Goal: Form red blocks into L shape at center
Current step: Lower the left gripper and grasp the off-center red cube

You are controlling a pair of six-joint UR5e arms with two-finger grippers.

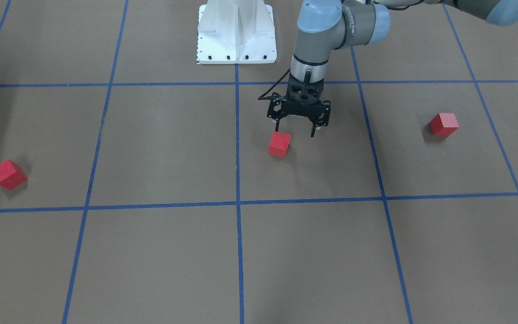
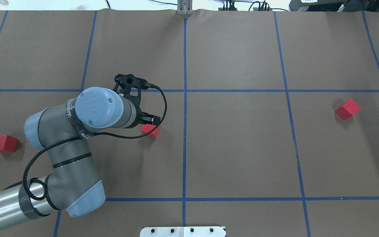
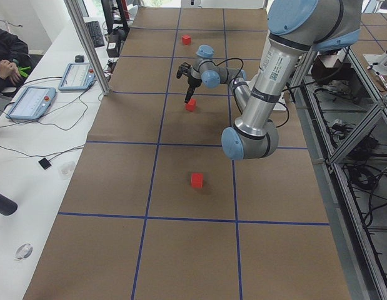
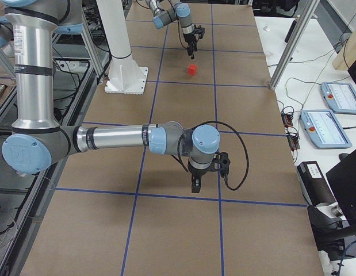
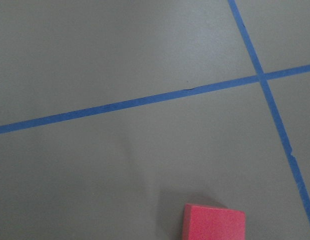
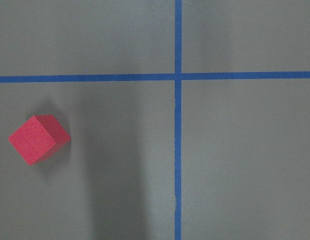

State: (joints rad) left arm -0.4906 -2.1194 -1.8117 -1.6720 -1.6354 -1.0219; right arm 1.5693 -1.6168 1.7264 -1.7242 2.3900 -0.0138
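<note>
**Left gripper beside the block near centre**
We see the left gripper (image 1: 295,131) spread wide and empty. The red block (image 1: 279,144) sits just off one fingertip on the operators' side, seemingly not between the fingers. The right gripper is empty, but we cannot tell whether it is open or closed.

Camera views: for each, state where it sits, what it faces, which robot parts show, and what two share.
Front-facing: across table, facing base; left arm, left tool.
Overhead: behind base, looking down; left arm.
Exterior left: table's left end; left arm.
Exterior right: right end; right arm near, left far.
Left wrist: down on middle block; no body.
Right wrist: down on right block; no body.
Front-facing and overhead share both, plus left block.
</note>
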